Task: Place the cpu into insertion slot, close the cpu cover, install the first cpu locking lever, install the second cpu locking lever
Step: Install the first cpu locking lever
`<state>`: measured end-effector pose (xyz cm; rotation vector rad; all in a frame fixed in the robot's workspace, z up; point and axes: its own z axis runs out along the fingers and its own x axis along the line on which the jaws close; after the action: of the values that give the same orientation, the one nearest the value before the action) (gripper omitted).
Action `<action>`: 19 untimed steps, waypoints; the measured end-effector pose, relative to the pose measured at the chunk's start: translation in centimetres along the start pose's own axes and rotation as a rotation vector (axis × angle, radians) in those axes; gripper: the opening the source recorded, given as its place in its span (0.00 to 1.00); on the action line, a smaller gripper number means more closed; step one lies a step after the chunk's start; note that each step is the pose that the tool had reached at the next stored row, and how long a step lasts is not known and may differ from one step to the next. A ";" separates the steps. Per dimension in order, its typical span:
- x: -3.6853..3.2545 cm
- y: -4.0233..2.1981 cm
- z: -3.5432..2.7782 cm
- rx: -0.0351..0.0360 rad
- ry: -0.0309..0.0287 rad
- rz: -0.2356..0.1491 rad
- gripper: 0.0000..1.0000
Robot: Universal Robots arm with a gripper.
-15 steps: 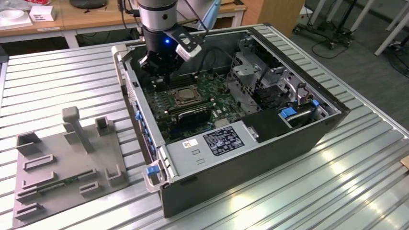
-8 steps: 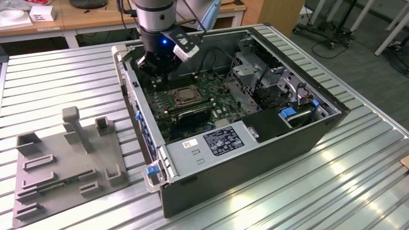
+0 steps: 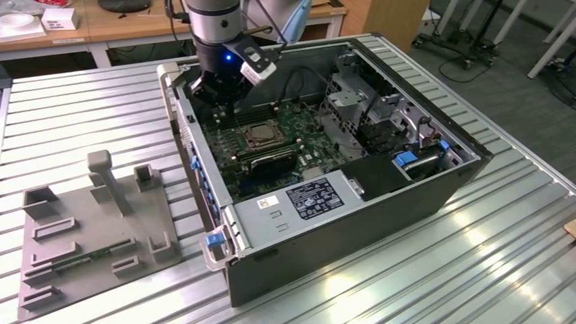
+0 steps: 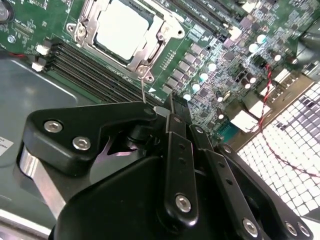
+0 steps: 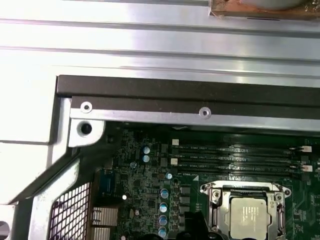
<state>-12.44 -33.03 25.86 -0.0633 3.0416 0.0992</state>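
Print (image 5: pixel 249 216) on cpu (image 5: pixel 238 204), seemingly seated under cpu cover (image 5: pixel 245 190), is unreadable

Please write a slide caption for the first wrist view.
The cpu in the insertion slot on the green motherboard, cpu cover lying around it.

I see the small flat pale silvery-tan square cpu (image 4: pixel 122 27) seated level in the square, metal-rimmed insertion slot (image 3: pixel 259 133). The thin silvery cpu cover (image 5: pixel 245 189), a windowed frame, lies flat around its edges.
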 end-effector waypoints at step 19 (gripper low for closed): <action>0.36 1.19 0.39 -0.0307 -0.0022 0.003 0.11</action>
<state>-12.82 -31.83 25.51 -0.0605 3.0383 0.1461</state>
